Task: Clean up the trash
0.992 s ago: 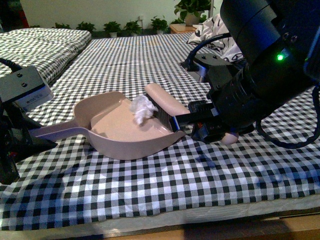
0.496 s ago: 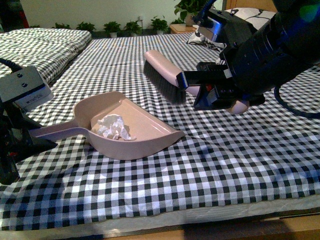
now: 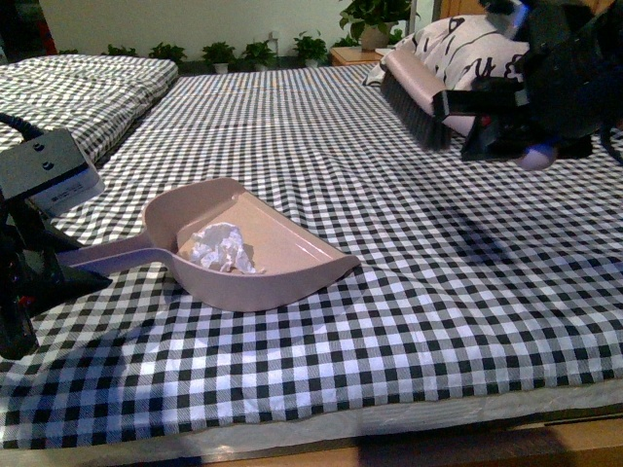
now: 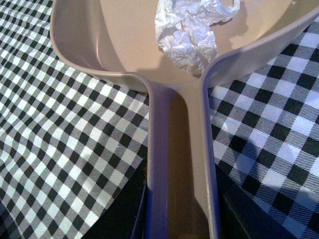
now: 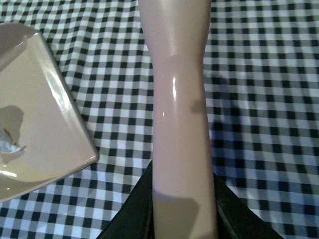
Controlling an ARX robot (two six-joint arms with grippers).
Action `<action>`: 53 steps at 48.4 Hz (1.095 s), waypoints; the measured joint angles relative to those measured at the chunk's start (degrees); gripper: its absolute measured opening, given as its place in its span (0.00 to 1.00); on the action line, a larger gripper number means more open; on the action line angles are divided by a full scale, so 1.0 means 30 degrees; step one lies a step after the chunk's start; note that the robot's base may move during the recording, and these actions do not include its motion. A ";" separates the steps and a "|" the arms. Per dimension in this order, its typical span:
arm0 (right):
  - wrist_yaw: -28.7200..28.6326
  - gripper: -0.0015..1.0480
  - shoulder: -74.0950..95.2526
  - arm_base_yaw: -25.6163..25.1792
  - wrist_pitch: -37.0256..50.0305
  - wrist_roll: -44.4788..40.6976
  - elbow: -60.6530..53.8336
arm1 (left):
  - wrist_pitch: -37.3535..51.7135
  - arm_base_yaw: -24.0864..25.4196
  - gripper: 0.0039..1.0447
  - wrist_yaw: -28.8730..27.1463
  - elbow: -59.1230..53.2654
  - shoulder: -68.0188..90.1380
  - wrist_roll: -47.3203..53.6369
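The pink dustpan (image 3: 292,274) rests on the checked bedcover, left of centre. The trash (image 3: 222,248), a crumpled white paper ball, lies inside it near the back wall. My left gripper (image 3: 60,265) is shut on the dustpan's handle at the far left. The left wrist view shows that handle (image 4: 177,149) running between the jaws of the left gripper (image 4: 182,224), with the trash (image 4: 192,35) at the handle's root. My right gripper (image 3: 487,109) is shut on the pink brush (image 3: 414,88), held high at the upper right, bristles down, well clear of the pan. In the right wrist view the brush handle (image 5: 179,99) fills the middle.
A black-and-white patterned pillow (image 3: 467,44) lies behind the brush at the back right. Potted plants (image 3: 258,51) line the far wall, and a second checked bed (image 3: 78,83) stands at the back left. The bed's front edge (image 3: 341,423) runs close to me.
The right gripper has lifted the brush from the dustpan's mouth up and away to the right. The trash went from the pan's mouth to deep inside it. The dustpan has stayed put.
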 joint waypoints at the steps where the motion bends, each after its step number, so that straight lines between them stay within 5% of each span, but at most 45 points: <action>1: -0.0022 0.19 -0.0153 -0.0240 0.0000 0.0000 -0.0022 | 0.0000 0.0000 0.27 0.0000 0.0000 0.0000 0.0000; 13: -0.0393 0.19 -0.0903 -0.1501 -0.0007 0.0007 -0.0051 | 0.2426 -0.0051 0.27 -0.0532 -0.0306 0.0007 -0.5355; 28: -0.0561 0.19 -0.1173 -0.1676 -0.0007 0.0138 -0.0153 | 0.2390 -0.0095 0.27 -0.1362 -0.0299 0.0007 -0.6462; 43: -0.0182 0.19 -0.3045 -0.2477 0.0386 0.0554 -0.0743 | 0.4845 0.0889 0.27 -0.6076 0.1246 -0.0073 -0.7570; 53: -0.0248 0.19 -0.4685 -0.3373 0.0393 0.1253 -0.1100 | 0.5544 0.1734 0.27 -0.7657 0.1712 -0.1086 -0.9071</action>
